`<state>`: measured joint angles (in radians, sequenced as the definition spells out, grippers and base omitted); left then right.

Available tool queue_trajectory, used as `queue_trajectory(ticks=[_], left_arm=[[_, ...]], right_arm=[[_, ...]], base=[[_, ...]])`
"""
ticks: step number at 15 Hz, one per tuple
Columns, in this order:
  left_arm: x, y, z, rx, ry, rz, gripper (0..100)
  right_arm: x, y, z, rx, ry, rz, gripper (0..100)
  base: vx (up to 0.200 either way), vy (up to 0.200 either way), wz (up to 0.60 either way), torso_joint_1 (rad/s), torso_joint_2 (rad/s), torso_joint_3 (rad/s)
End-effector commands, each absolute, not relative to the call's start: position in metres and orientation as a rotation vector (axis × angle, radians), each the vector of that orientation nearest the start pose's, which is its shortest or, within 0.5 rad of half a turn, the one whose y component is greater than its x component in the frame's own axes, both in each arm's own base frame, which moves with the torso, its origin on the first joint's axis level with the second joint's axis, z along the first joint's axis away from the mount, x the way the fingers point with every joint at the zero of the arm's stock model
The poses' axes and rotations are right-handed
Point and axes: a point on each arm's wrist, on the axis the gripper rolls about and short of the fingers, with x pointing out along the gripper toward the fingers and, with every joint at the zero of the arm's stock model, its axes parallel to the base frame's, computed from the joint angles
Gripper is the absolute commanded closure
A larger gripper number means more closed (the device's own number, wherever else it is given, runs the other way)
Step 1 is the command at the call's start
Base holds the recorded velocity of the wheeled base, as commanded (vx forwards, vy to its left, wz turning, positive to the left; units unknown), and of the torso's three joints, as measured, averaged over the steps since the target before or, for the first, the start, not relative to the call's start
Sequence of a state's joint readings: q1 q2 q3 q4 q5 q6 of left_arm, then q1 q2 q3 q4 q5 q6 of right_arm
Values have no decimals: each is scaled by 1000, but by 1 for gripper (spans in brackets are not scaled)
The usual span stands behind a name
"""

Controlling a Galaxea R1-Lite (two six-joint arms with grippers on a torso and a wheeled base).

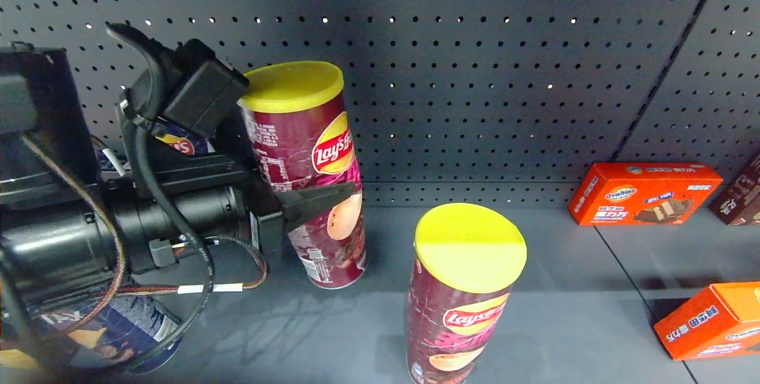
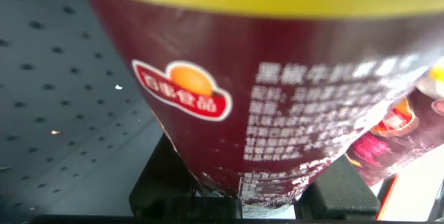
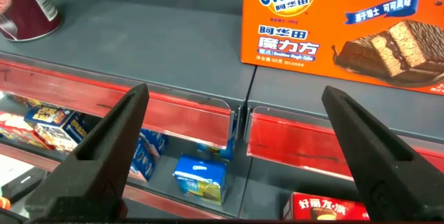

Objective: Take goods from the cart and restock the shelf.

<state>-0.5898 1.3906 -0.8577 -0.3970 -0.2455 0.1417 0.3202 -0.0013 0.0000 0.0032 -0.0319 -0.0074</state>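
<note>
**Setting the Held Can on the Shelf**

**Current state.** The left gripper (image 1: 323, 194) has its fingers clenched on the middle of a maroon can (image 1: 297, 135) with a yellow lid. The can sits at the far left of the shelf (image 1: 564, 289), just in front of the pegboard back panel (image 1: 475, 75). It looks close to upright. Whether its base already bears on the shelf cannot be told. The right gripper (image 3: 236, 92) hangs in front of the shelf's red front rail (image 3: 173, 106), with its fingers spread wide and holding nothing.

**Surroundings.** A second can (image 1: 460, 313) of the same kind stands nearer and to the right, apart from the held one. A blue can (image 1: 119, 330) lies or stands under the left arm at the near left. Orange boxes (image 1: 644, 191) occupy the right part of the shelf, well apart from both maroon cans.

**Procedure (judged from this state).**
1. Confirm that the base is flat on the shelf before release. A tall, narrow can is likely to topple if it is let go while tilted.
2. Keep a gap between the can and the back panel so that the far finger has room to open.
3. Open the fingers fully, then withdraw toward the near left, level with the shelf.
4. Clear the blue can and the second can on the way out.
</note>
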Motion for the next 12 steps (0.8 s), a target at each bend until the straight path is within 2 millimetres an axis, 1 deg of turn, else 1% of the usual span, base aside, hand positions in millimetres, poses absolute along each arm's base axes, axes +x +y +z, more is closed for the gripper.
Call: queue_trajectory(ticks=[1, 2, 4, 7, 10, 12], left_arm=[[207, -137, 246, 178, 121, -841, 100], [213, -139, 242, 179, 136, -857, 100], [217, -138, 237, 186, 148, -907, 100], [235, -150, 236, 217, 131, -944, 100], [245, -157, 233, 209, 131, -1018, 100], [255, -164, 230, 206, 107, -1022, 100]], right_arm=[[-21, -8, 75, -8, 2, 288, 0], [-21, -8, 75, -8, 2, 288, 0], [-21, -8, 75, -8, 2, 288, 0], [-21, -8, 75, -8, 2, 288, 0], [-21, -8, 75, -8, 2, 288, 0], [-21, -8, 75, -8, 2, 288, 0]], base=[[0, 0, 0, 0, 0, 0], [0, 0, 0, 0, 0, 0], [0, 0, 0, 0, 0, 0], [0, 0, 0, 0, 0, 0], [0, 0, 0, 0, 0, 0], [0, 0, 0, 0, 0, 0]])
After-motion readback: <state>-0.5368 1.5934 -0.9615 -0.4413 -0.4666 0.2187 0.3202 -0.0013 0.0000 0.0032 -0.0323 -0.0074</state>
